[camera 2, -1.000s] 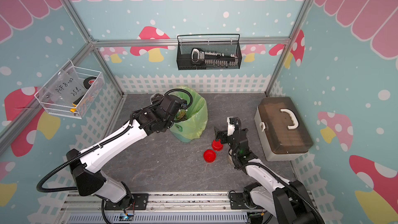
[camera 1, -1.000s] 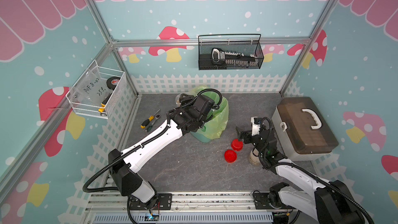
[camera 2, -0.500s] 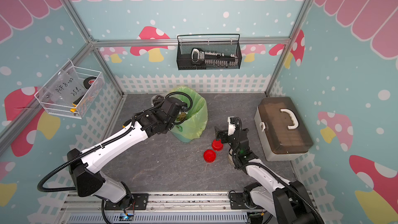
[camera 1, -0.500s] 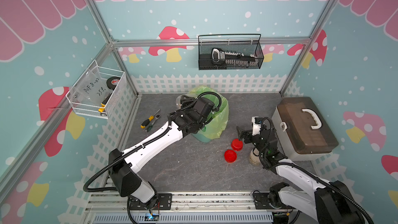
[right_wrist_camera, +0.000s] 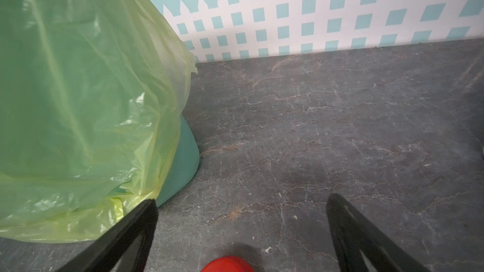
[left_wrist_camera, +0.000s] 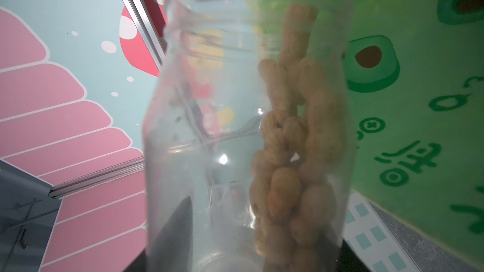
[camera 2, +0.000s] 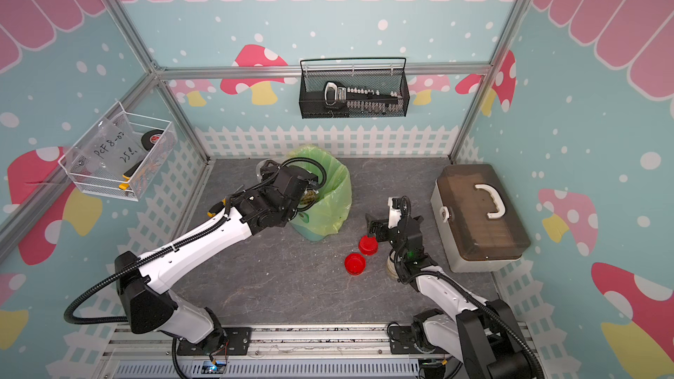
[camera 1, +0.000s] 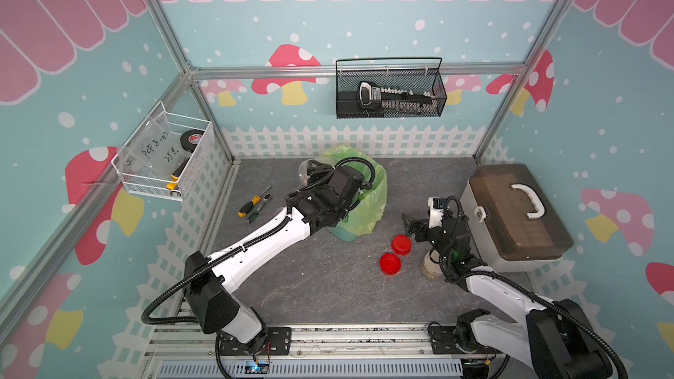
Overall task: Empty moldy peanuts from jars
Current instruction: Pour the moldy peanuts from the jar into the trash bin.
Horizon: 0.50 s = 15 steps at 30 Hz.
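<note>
There's the left gripper [camera 1: 318, 171], clamped around a clear round lidless jar [left_wrist_camera: 235, 126], tilted at the rim of the green-bag-lined bin [camera 1: 372, 209] by the back edge of the grey stone-patterned worktop [camera 1: 328, 286]. Tan moldy peanuts [left_wrist_camera: 288, 158] lie along the jar's wall. The right gripper [right_wrist_camera: 241, 205] hangs spread wide, empty, just above a red screw lid [right_wrist_camera: 226, 265].

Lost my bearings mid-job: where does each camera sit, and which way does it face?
Both top views: high in front, looking down; left arm, right arm show.
Left wrist: looks along the jar of peanuts held in the left tool.
Right wrist: low over the tabletop, facing the bin; open right tool shows.
All share the bin.
</note>
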{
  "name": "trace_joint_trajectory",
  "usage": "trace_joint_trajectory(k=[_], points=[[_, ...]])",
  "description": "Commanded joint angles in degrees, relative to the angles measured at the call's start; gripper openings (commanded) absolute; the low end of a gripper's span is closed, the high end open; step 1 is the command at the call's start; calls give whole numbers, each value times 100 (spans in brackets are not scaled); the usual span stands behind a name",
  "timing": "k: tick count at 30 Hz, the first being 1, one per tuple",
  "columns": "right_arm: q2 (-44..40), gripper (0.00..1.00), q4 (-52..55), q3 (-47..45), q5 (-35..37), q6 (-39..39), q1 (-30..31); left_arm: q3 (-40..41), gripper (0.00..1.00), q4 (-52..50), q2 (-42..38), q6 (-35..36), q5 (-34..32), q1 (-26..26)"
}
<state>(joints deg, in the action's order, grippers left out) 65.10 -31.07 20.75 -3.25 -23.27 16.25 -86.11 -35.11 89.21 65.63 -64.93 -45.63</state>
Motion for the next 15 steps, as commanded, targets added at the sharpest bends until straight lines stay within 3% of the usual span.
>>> trace_joint_trajectory(k=[1, 15], points=[[24, 99, -188, 75, -245, -180, -103, 106, 29, 312, -219, 304, -124, -16], [-159, 99, -333, -115, -199, -240, -149, 268, 29, 518, -245, 673, -298, -100]])
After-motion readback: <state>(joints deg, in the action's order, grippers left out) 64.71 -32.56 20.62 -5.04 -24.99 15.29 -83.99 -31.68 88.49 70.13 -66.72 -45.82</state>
